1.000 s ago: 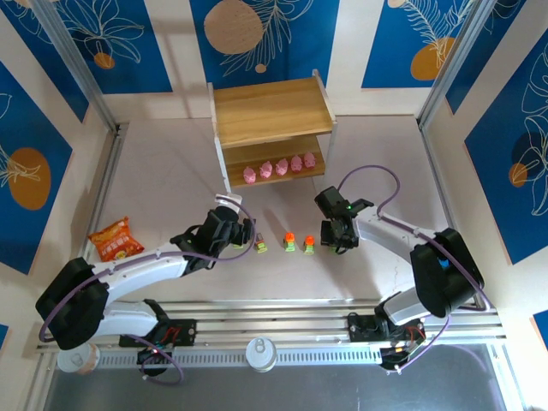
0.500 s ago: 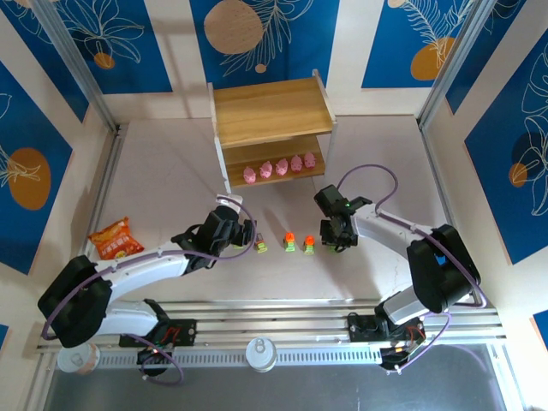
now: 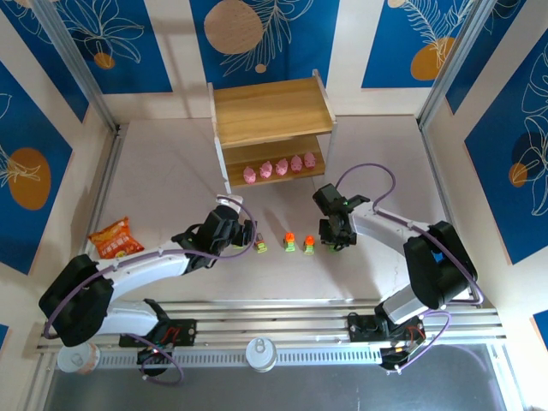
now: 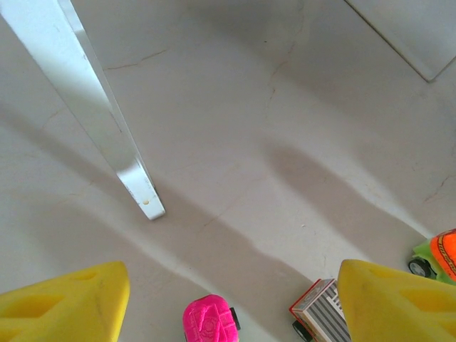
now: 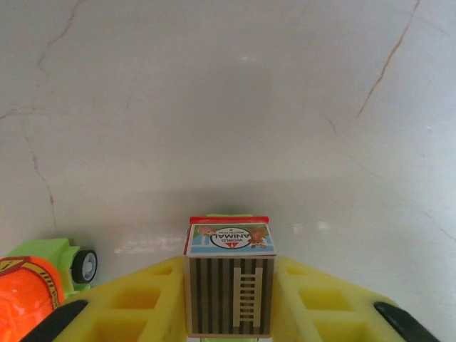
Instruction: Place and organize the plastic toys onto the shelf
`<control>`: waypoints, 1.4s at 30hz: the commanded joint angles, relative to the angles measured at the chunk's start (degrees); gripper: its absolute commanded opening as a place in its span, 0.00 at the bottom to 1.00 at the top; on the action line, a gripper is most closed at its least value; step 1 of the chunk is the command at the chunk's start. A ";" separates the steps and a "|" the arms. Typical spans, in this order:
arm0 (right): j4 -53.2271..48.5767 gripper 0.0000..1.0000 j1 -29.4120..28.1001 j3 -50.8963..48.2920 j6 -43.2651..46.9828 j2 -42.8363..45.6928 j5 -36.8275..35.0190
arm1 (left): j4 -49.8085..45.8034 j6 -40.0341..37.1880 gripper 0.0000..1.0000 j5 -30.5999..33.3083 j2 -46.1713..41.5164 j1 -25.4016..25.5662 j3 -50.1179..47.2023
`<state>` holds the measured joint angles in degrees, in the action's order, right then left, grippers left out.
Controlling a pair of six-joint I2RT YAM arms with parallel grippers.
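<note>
Your right gripper [image 5: 229,279] is closed on a striped-top car [image 5: 229,303]. Its two yellow fingers [image 5: 142,299] press the car's sides, and the labelled end pokes out past the tips. From the wrist view you cannot tell whether the wheels rest on the table [image 3: 171,171]. Just beside that gripper, on the side toward your other arm, stands an orange-topped car [image 5: 32,281], close to the finger but apart from it. From above, the right gripper [image 3: 332,240] sits at the end of the row of cars, in front of the shelf [image 3: 272,111] and well short of it.

Your left gripper [image 4: 229,281] is spread wide and holds nothing. A magenta-topped car [image 4: 209,322] lies in the gap between its fingers [image 4: 71,299], touching neither. A second striped car [image 4: 320,311] sits right against the inner edge of the other finger; you cannot tell if they touch. A second orange car [image 4: 443,255] stands beyond that finger, outside the gap. One white shelf leg [image 4: 107,121] stands ahead of this gripper. Seen from above, the left gripper [image 3: 246,235] is at the opposite end of the row.

Five pink figurines [image 3: 281,166] stand in a line on the shelf's lower board. All the cars you can see are down on the table near the grippers, well apart from the shelf.
</note>
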<state>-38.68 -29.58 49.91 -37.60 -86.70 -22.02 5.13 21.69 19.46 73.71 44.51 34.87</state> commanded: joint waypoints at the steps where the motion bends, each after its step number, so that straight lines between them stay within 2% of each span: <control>1: -1.34 0.27 0.01 0.56 -0.01 0.54 0.78 | 0.24 0.78 0.77 -1.52 0.43 -0.80 -0.11; 5: -1.52 0.26 -0.51 -0.15 -0.04 2.63 0.92 | 0.84 0.54 0.77 -2.43 0.31 -0.83 -0.33; 11: -8.29 0.25 -1.77 3.14 0.45 8.71 -0.01 | 2.16 -0.15 0.77 -4.05 0.49 -0.83 -0.50; 22: -25.39 0.22 -3.29 23.46 4.73 14.54 0.43 | 5.34 -2.18 0.76 -7.55 -1.02 -0.74 -1.73; 29: -34.69 0.22 -4.09 44.28 9.02 9.93 -0.95 | 5.92 -2.53 0.77 -8.99 -1.11 -0.73 -1.74; 42: -48.90 0.23 -3.74 83.77 16.39 -8.15 -3.12 | 6.11 -3.53 0.77 -11.27 -0.70 -0.65 -1.21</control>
<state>-80.93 -33.39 126.13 -24.45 -91.18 -24.47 9.91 19.55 10.46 73.56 44.36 33.76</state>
